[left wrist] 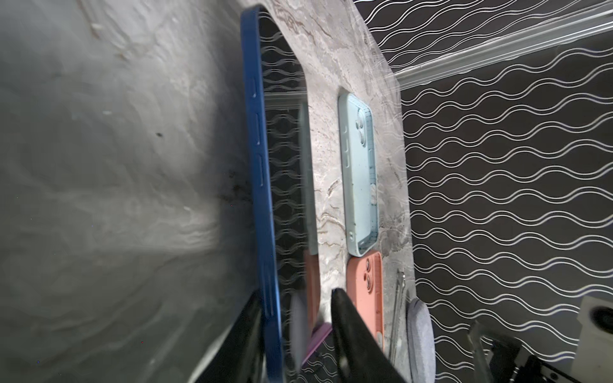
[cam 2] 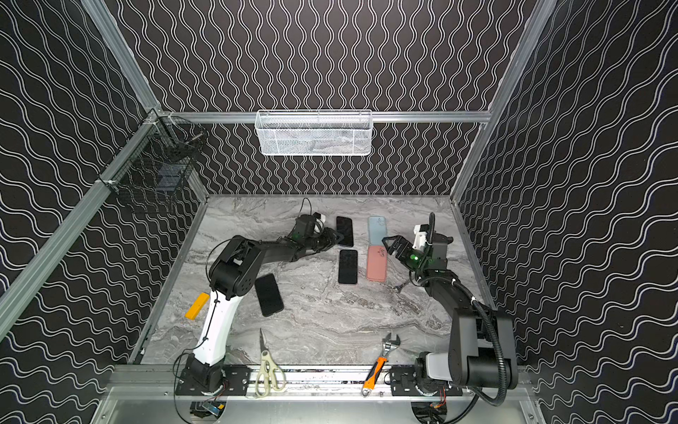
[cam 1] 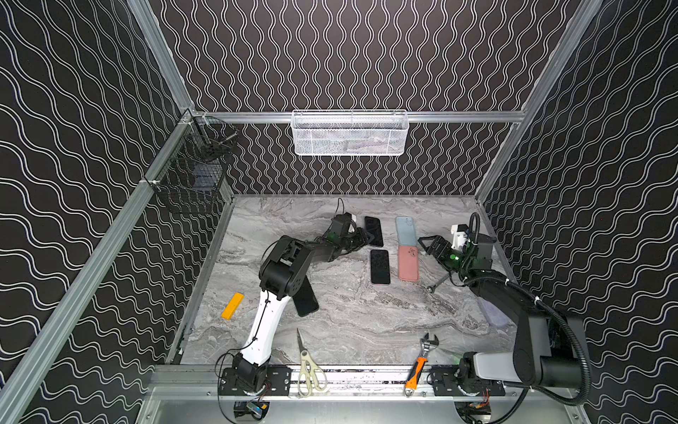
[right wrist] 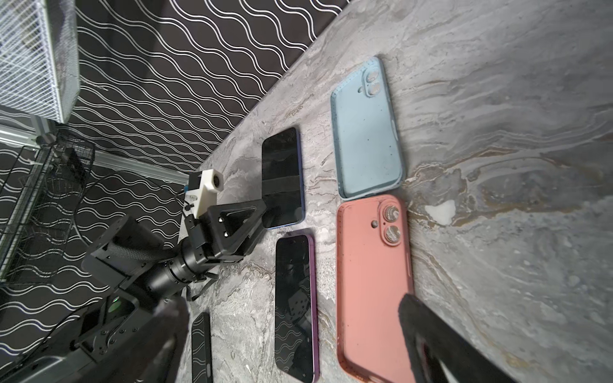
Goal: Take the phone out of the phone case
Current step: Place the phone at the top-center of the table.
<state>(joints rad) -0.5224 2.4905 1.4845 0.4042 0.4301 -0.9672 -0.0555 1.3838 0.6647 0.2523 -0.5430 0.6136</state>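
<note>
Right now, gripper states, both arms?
Left gripper: open, around the blue phone's edge, not clamped.
Right gripper: open, empty.

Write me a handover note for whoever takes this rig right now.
Left tool: open, straddling an edge of the blue-edged black phone.
Right tool: open, empty, by the empty pink phone case.
Purple-edged black phone lies bare; light blue case is empty.
To do: check the black phone by the left arm; cased or not, I cannot tell.

Seemingly lab: aluminium frame (cam 1: pixel 352 116), patterned walls (cam 1: pixel 367 55)
</note>
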